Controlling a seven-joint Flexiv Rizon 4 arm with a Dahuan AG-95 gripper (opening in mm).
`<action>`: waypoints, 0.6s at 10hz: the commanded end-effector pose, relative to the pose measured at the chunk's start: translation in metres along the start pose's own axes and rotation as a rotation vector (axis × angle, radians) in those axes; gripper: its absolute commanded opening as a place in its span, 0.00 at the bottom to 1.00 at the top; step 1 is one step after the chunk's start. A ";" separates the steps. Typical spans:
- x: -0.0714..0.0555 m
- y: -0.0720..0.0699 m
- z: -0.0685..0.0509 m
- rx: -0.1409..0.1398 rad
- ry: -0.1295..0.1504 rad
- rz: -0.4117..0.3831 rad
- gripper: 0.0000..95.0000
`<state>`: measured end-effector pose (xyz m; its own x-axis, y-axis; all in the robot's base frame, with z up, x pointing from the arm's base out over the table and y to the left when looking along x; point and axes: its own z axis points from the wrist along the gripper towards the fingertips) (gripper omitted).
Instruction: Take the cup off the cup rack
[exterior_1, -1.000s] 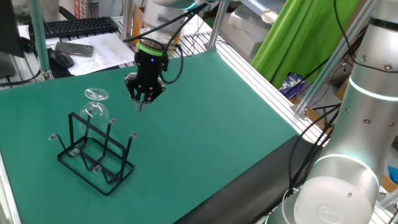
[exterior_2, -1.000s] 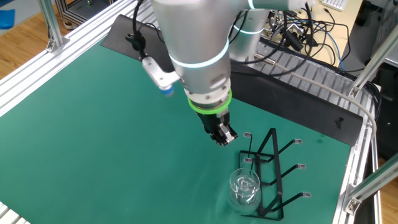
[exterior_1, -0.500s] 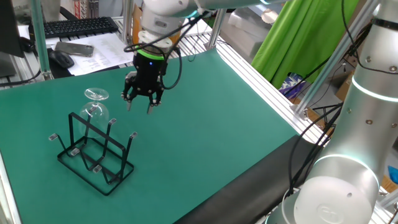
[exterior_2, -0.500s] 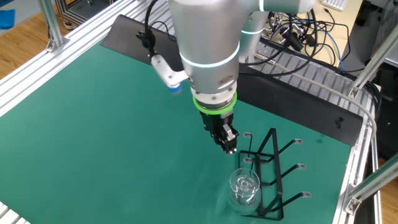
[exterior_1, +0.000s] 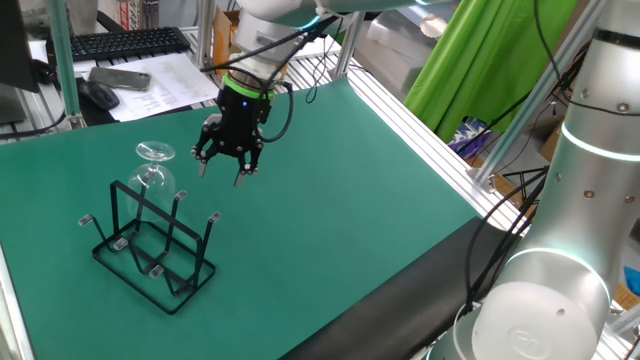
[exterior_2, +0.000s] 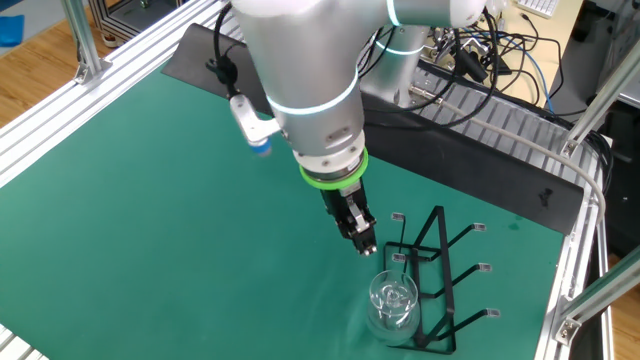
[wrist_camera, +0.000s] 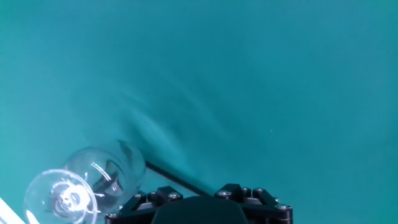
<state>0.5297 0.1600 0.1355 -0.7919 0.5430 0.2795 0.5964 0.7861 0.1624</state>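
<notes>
Since the frame one second back, the gripper (exterior_1: 222, 172) is seen changed from fingers pressed together to fingers spread apart; its place above the mat is little altered, just beside the wine glass.

The wine glass (exterior_1: 154, 172) is observed hung upside down on the cup rack (exterior_1: 150, 243), foot uppermost, bowl lowered over one of the prongs at the rack's end nearest the gripper. In the other fixed view the glass (exterior_2: 392, 302) is seen from above, at the near end of the rack (exterior_2: 440, 270). In the hand view the glass (wrist_camera: 81, 186) is recorded at lower left, its round foot towards the camera, with a thin black wire of the rack (wrist_camera: 171, 176) running out from behind it.

The gripper is held clear of the glass and the rack; nothing is gripped between the fingers (exterior_1: 203, 167). It is pointed steeply downward, tilted slightly off vertical, with the fingertips above the green mat (exterior_1: 330, 190) and no contact made. In the other fixed view the gripper (exterior_2: 366, 247) is partly hidden by the arm's large silver wrist segment (exterior_2: 300, 80), which carries a green ring above the black hand.
</notes>
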 end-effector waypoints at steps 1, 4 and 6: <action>0.000 0.008 -0.001 -0.030 0.008 0.053 0.60; -0.001 0.027 -0.002 -0.032 0.012 0.086 0.60; -0.004 0.029 -0.001 -0.034 0.012 0.084 0.60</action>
<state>0.5545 0.1816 0.1390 -0.7367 0.6023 0.3074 0.6654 0.7267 0.1707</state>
